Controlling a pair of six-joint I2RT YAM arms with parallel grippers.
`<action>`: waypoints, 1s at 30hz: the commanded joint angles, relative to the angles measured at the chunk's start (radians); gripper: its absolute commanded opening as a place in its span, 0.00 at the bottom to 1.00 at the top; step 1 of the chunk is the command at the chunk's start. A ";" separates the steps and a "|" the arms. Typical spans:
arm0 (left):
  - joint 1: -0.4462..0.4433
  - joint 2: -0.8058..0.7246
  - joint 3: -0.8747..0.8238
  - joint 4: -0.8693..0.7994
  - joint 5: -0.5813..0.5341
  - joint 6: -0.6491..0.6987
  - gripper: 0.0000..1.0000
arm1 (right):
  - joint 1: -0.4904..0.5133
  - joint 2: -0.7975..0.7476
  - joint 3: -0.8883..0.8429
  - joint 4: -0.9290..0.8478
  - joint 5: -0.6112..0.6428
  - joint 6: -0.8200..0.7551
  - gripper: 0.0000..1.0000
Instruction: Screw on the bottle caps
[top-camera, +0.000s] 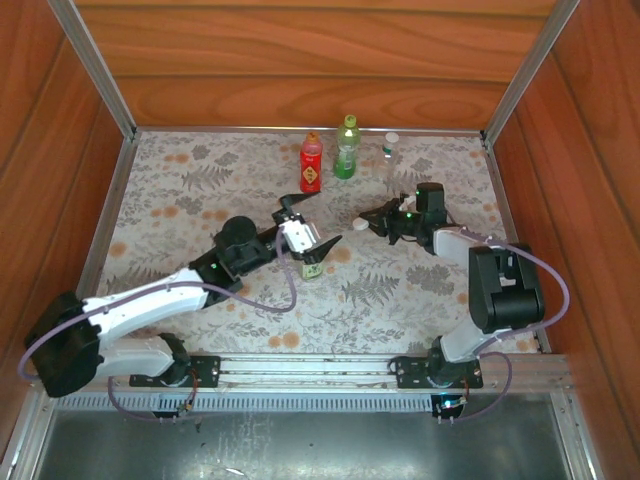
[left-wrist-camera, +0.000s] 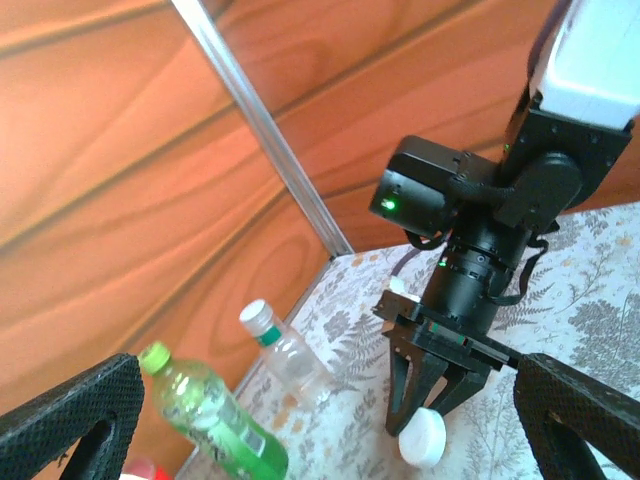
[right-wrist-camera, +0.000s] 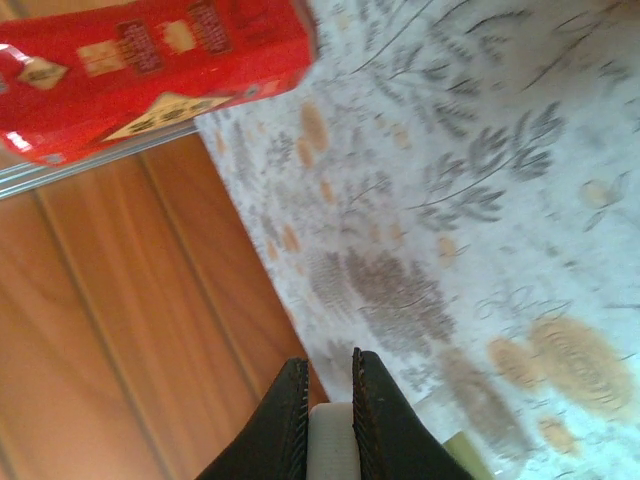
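Top external view puts the left gripper (top-camera: 318, 236) on the left, its jaws spread wide with nothing between them. The left wrist view agrees: its fingers (left-wrist-camera: 75, 425) sit at the frame's edges with nothing gripped between. Just beside its nearer finger stands a small labelled bottle (top-camera: 312, 268). That finger half hides it, so I cannot tell whether its neck is bare.

Ahead of the open jaws, and apart from them, the white cap (left-wrist-camera: 422, 438) is pinched between the closed jaws of the right gripper (left-wrist-camera: 425, 415), close above the table. Beyond both sets of jaws, along the far wall, stand the red bottle (top-camera: 311, 163), the green bottle (top-camera: 347, 148) and the clear bottle (top-camera: 390, 160). Each appears to have a cap on top.

Judging from this, three bottles look finished and the last cap is being carried away from the last bottle. Next, the left jaws probably stay open and draw back from the labelled bottle. The right gripper can then set the cap down on the table and let go. A tilted cap would likely cross-thread or slip off.
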 joint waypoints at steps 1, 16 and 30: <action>0.038 -0.099 -0.081 -0.034 -0.076 -0.166 1.00 | -0.009 0.031 -0.003 -0.020 0.082 -0.127 0.10; 0.137 -0.317 -0.275 -0.127 -0.163 -0.326 1.00 | -0.008 0.113 -0.073 0.043 0.315 -0.382 0.14; 0.152 -0.346 -0.354 -0.141 -0.146 -0.423 1.00 | -0.022 -0.005 -0.089 -0.063 0.428 -0.414 0.62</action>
